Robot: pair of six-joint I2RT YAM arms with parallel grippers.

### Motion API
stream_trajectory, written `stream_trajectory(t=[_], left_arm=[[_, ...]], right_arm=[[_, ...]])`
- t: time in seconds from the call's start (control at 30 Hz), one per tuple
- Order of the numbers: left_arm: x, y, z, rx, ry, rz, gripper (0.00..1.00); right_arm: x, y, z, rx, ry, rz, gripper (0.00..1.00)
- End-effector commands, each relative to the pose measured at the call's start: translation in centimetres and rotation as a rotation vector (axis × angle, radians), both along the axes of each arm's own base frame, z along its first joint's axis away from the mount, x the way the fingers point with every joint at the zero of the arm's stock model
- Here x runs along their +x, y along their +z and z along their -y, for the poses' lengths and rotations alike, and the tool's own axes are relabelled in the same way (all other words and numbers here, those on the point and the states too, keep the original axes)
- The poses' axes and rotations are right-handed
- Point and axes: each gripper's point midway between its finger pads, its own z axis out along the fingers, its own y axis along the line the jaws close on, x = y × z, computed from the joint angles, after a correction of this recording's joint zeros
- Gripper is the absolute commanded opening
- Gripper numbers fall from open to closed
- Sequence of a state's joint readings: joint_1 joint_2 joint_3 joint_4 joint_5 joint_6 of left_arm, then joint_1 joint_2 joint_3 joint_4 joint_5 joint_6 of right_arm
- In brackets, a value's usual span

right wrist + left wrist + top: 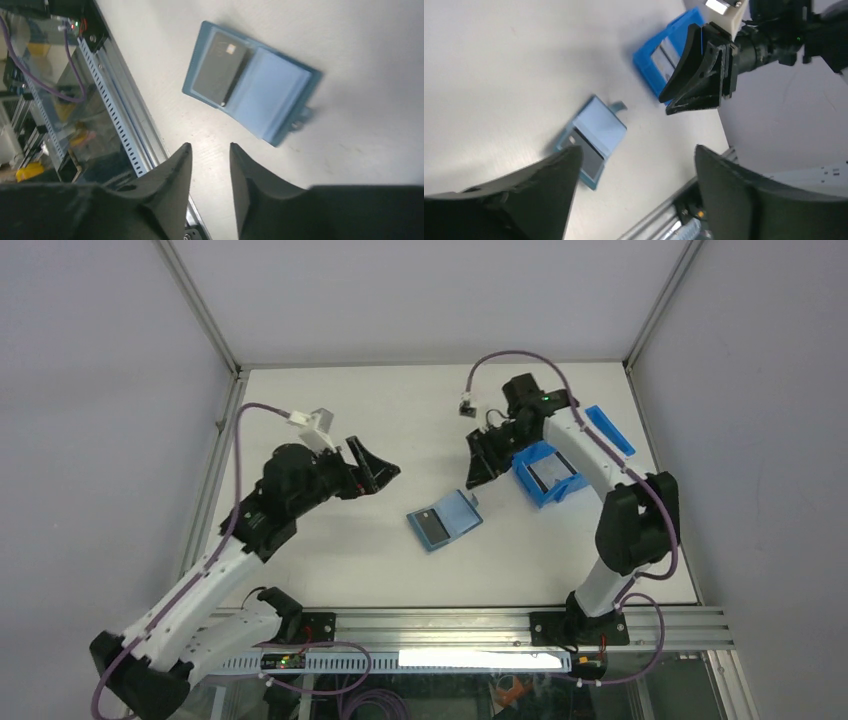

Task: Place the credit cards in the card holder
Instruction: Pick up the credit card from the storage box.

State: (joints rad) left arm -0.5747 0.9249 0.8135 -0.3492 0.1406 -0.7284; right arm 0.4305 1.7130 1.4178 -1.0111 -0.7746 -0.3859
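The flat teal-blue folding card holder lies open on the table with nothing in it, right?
No. The card holder lies open on the table, but a dark rectangular card sits in one half, as the right wrist view shows.

One small teal-blue folding card holder [446, 522], open at centre. Two thin grey rectangular credit cards can be made out — one card [432, 527] on it, one card [552, 476] inside the single bright-blue plastic bin [524, 468] at two o'clock.

Left gripper [638, 151] gapes wide; right gripper [208, 147] seemingly barely parted.
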Motion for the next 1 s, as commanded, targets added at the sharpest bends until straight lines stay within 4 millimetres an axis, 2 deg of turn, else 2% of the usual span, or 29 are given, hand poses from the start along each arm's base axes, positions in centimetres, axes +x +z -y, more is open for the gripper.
stream_trajectory(t=[0.0, 0.1, 0.2, 0.27, 0.37, 0.47, 0.67, 0.83, 0.97], left_arm=[[-0.2, 5.2, -5.3, 0.053, 0.182, 0.247, 0.98], [-1.1, 6.5, -6.8, -0.044, 0.257, 0.293, 0.99], [-1.9, 6.2, -6.7, -0.145, 0.267, 0.280, 0.99], [-2.1, 5.1, -5.9, -0.208, 0.254, 0.229, 0.99], [-1.9, 2.8, -4.8, -0.286, 0.247, 0.146, 0.99], [-1.5, 2.0, -3.9, -0.342, 0.240, 0.115, 0.99], [-0.9, 0.6, -2.9, -0.318, 0.220, 0.053, 0.99], [-0.8, -1.3, -2.0, -0.326, 0.205, -0.027, 0.97], [-0.7, -1.8, -1.8, -0.335, 0.205, -0.040, 0.96]], right_arm=[[2.3, 5.6, 4.3, 0.053, -0.061, 0.144, 0.41], [5.1, 5.9, 8.0, -0.009, -0.225, 0.155, 0.50], [7.4, 4.3, 11.6, -0.144, -0.385, 0.186, 0.62], [9.0, 2.8, 14.1, -0.276, -0.485, 0.247, 0.73], [10.3, 1.8, 15.9, -0.364, -0.545, 0.298, 0.82], [11.1, 0.4, 16.6, -0.412, -0.562, 0.285, 0.84], [11.4, -3.3, 16.6, -0.450, -0.561, 0.223, 0.83], [11.5, -5.2, 15.7, -0.460, -0.545, 0.194, 0.79], [11.3, -6.5, 14.7, -0.490, -0.515, 0.188, 0.72]])
